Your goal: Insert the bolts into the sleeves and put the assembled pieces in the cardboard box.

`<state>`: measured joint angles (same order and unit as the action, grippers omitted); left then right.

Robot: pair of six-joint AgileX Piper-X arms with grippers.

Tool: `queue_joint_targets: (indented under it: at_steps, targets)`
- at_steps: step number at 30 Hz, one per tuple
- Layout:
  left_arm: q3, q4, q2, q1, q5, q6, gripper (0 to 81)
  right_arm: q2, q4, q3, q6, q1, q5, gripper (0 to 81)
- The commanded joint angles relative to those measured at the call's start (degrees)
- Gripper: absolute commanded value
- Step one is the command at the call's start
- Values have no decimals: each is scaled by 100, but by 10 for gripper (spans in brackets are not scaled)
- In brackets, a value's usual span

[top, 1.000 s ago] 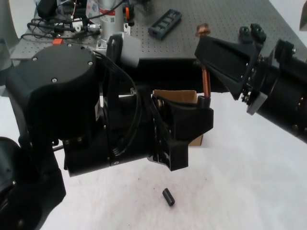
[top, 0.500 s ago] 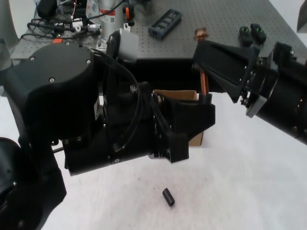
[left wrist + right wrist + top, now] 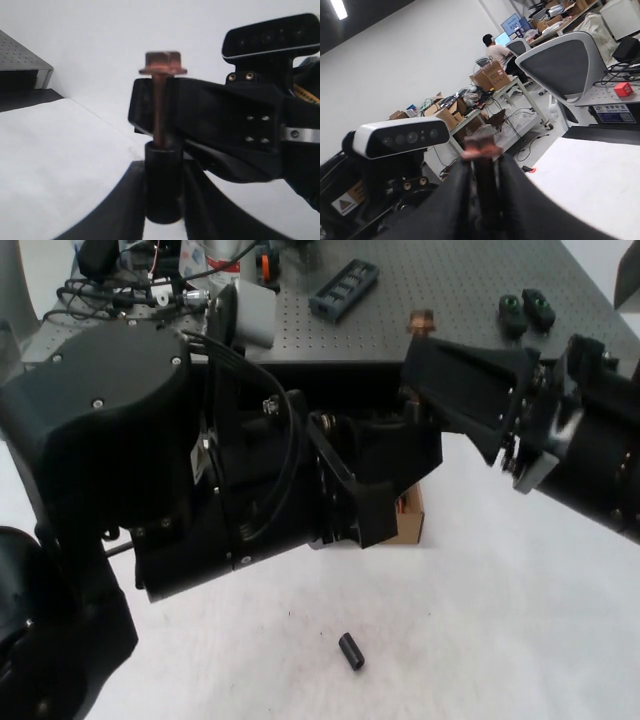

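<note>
The left gripper [image 3: 162,207] is closed on a short black sleeve [image 3: 162,172] and holds it upright between its two fingers. A copper bolt [image 3: 159,100] stands upright above it. The lower end of the bolt's shank sits inside the sleeve's top opening, and its flanged hex head is raised clear. The right gripper [image 3: 482,167] is clamped on the bolt's shank, just under the head and above the sleeve. Its fingers press on either side of the shank.

From the high view, the two arms meet above the far edge of the white worktop [image 3: 520,620], about midway along it. The left arm comes in from the left and the right arm from the right. The bolt's head pokes up above the right gripper.

Directly beneath the grippers sits the cardboard box [image 3: 410,522], close to the far edge of the worktop. The left gripper hides most of it, so only one brown side shows.

A second sleeve [image 3: 350,651], also black, lies on its side on the worktop near the middle of the near edge. It is well apart from the box and both grippers.

Beyond the worktop's far edge is a perforated metal plate [image 3: 450,280]. It carries a dark slotted tray [image 3: 343,288], with a tangle of cables [image 3: 110,290] toward its left end.
</note>
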<state>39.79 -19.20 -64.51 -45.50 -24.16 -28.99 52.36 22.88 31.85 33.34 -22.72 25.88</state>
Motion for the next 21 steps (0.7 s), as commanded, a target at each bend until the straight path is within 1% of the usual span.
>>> queue_joint_targets:
  at_steps: [1,2,5,9,11,13,15,16,17,18,21]
  targets:
    - [70,-152,51,13,78,291,7,-23,87,30,74,71,456,418]
    - [70,-152,40,13,78,307,7,-46,87,30,163,137,456,426]
    - [70,-152,-75,13,210,379,7,-259,-170,30,197,450,592,382]
    - [177,-152,-530,167,419,323,7,-904,-985,30,209,1213,716,351]
    - [348,-152,-908,352,471,227,7,-1307,-1678,30,468,1637,716,321]
    - [585,-152,-1315,540,473,294,7,-1616,-2661,30,1073,2083,830,230]
    - [937,-152,-1770,740,473,656,7,-1787,-3566,30,1444,2540,1315,56]
    - [1138,-152,-2032,829,473,904,7,-1821,-3997,30,1459,2724,1546,45]
    - [1347,-152,-2297,909,473,1136,7,-1822,-4336,30,1460,2878,1745,76]
    - [1522,-152,-2543,968,473,1283,7,-1820,-4578,30,1460,3006,1945,76]
    - [2137,-142,-3249,1146,462,1419,7,-1684,-4752,16,1563,3087,2180,76]
